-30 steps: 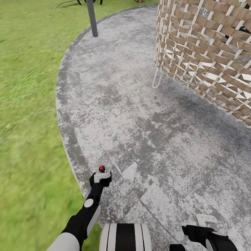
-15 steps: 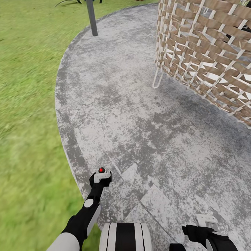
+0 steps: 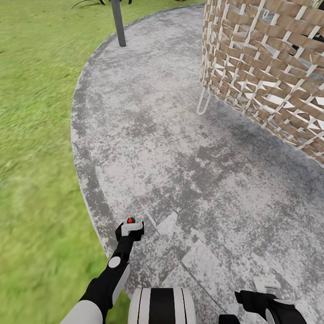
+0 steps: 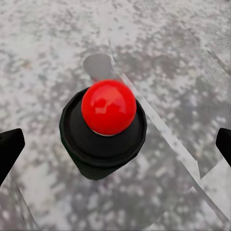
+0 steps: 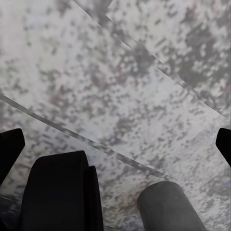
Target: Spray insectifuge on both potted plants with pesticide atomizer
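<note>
My left gripper (image 3: 130,228) is open above the pesticide atomizer (image 3: 131,223), whose red dot shows at the arm's tip, standing on the paved patio (image 3: 180,148) near its edge with the lawn. In the left wrist view the atomizer (image 4: 107,120) is a red ball on a dark round cap, centred between my black fingertips (image 4: 9,147). My right gripper (image 3: 267,284) hangs low by the trunk, open, with bare paving between its fingertips (image 5: 9,144). Dark leaf tips (image 3: 87,3) poke in at the top edge; I cannot tell whether they belong to a potted plant.
A large woven wicker chair (image 3: 270,67) on thin white legs fills the upper right of the garden view. A grey lamp post (image 3: 119,22) stands at the patio's far edge. Green lawn (image 3: 36,135) lies along the left.
The whole head view has shifted slightly, so the camera has moved a little. Both arms keep their pose and the atomizer stays under the left gripper.
</note>
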